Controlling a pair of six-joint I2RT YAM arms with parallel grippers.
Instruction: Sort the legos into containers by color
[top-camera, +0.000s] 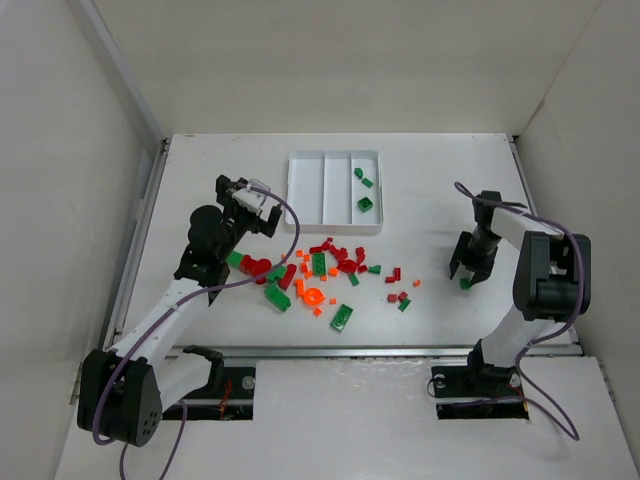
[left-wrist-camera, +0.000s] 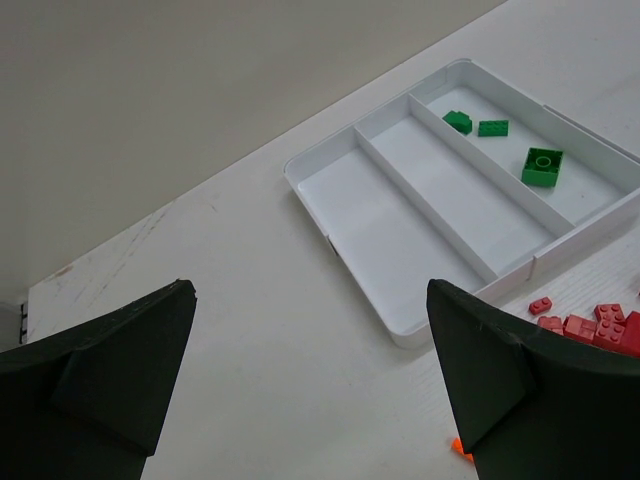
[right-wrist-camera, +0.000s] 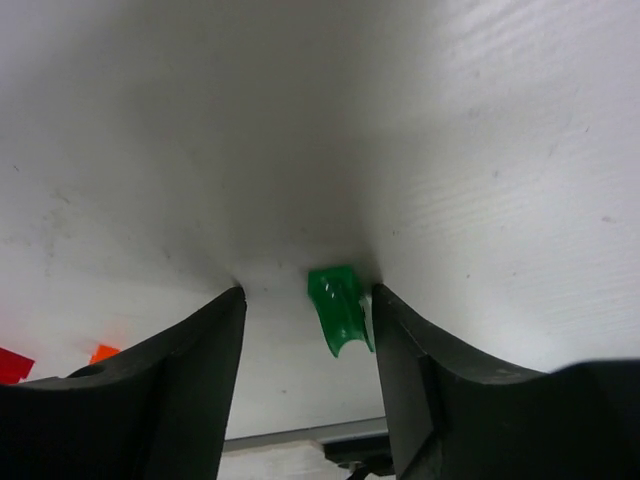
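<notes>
A small green lego (right-wrist-camera: 338, 308) lies on the table between the fingers of my right gripper (right-wrist-camera: 308, 295). It rests against the right finger (right-wrist-camera: 405, 350), and a gap stays on the left side, so the jaws stand open astride it. From above, that gripper (top-camera: 466, 278) is at the right of the table. The other legos (top-camera: 320, 270), in red, green and orange, lie scattered mid-table. The white tray (top-camera: 305, 190) has three containers; the right one holds three green legos (top-camera: 366, 205). My left gripper (top-camera: 258, 210) hangs wide open and empty left of the tray (left-wrist-camera: 400, 230).
White walls enclose the table on three sides. A metal rail (top-camera: 350, 352) runs along the near edge by the arm bases. Red bricks (left-wrist-camera: 600, 325) lie just below the tray's near corner in the left wrist view. An orange bit (right-wrist-camera: 103, 352) lies left of my right gripper.
</notes>
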